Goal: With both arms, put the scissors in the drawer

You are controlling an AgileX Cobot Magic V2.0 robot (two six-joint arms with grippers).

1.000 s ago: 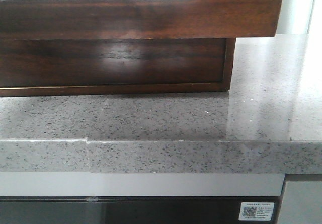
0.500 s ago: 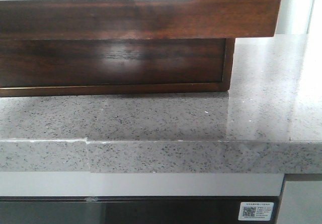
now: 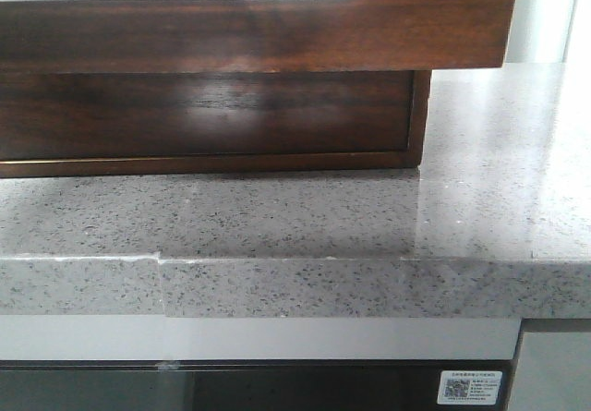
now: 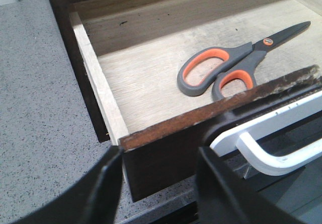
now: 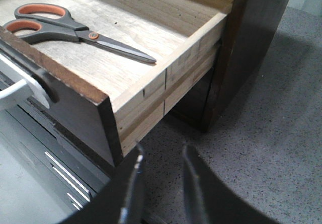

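Note:
The drawer [image 3: 277,32] fills the top of the front view, its dark brown front overhanging the counter. No gripper shows there. In the left wrist view the drawer [image 4: 151,78] stands open with the orange-and-grey scissors [image 4: 221,70] lying flat on its pale floor. My left gripper [image 4: 160,158] is open and empty, its jaws on either side of the drawer front's end corner. In the right wrist view the scissors [image 5: 75,30] lie in the drawer [image 5: 166,83]. My right gripper [image 5: 163,153] hovers over the counter by the drawer's other front corner, jaws slightly apart and empty.
A grey speckled counter [image 3: 305,217] carries the wooden cabinet [image 3: 203,115]; it shows beside the drawer in both wrist views [image 4: 40,108] [image 5: 261,133]. A white handle [image 4: 271,148] sticks out from the drawer front. Dark cabinet fronts [image 3: 277,388] lie below the counter edge.
The drawer front has shifted very slightly in the front view, and the glare on the wood panel under it has dimmed.

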